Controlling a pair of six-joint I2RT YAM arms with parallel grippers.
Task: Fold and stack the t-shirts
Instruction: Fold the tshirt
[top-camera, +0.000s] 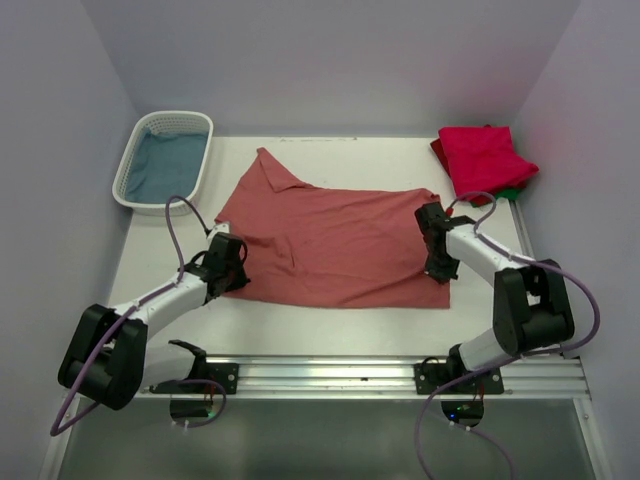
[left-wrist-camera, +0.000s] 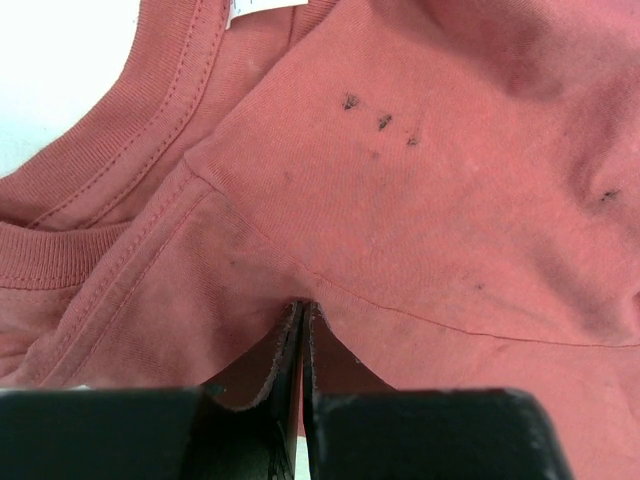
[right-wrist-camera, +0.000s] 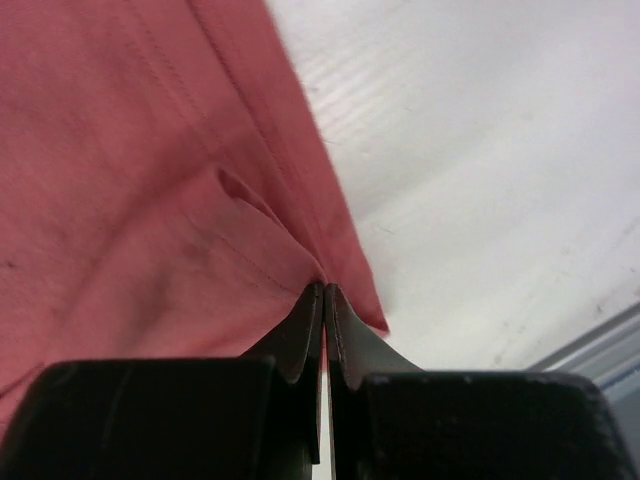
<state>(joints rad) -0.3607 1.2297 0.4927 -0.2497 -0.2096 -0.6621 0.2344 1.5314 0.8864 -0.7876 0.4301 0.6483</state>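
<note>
— Where is the salmon-red t-shirt (top-camera: 335, 245) lying?
— It is lying spread across the table's (top-camera: 300, 325) middle. The left gripper (left-wrist-camera: 303, 312) is pinching its cloth beside the collar (left-wrist-camera: 60, 265), jaws pressed together. The right gripper (right-wrist-camera: 323, 292) is clamping its edge likewise. The crimson t-shirt (top-camera: 483, 160) is sitting folded at the far right.
</note>
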